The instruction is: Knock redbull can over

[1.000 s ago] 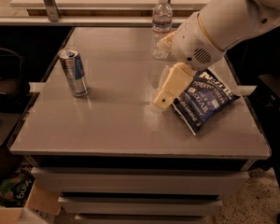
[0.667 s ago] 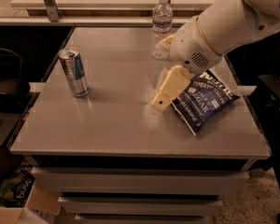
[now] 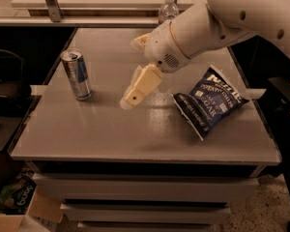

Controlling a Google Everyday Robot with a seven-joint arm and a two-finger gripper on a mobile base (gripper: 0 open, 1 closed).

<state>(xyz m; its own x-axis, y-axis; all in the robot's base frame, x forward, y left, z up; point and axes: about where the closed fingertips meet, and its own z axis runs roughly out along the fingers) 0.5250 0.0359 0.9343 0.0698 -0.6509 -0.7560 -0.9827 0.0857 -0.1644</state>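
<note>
The redbull can (image 3: 76, 75) stands upright on the left part of the grey table (image 3: 135, 134), blue and silver with a silver top. My gripper (image 3: 130, 99) hangs from the white arm over the middle of the table, to the right of the can and apart from it. Its cream fingers (image 3: 141, 85) point down and left, with the tips well above the tabletop. It holds nothing that I can see.
A dark blue chip bag (image 3: 210, 108) lies on the right side of the table. A clear water bottle (image 3: 168, 8) stands at the far edge, partly behind the arm. A cardboard box (image 3: 19, 211) sits on the floor at the lower left.
The arm and gripper have moved left across the table, away from the chip bag and closer to the can. The can has not moved.
</note>
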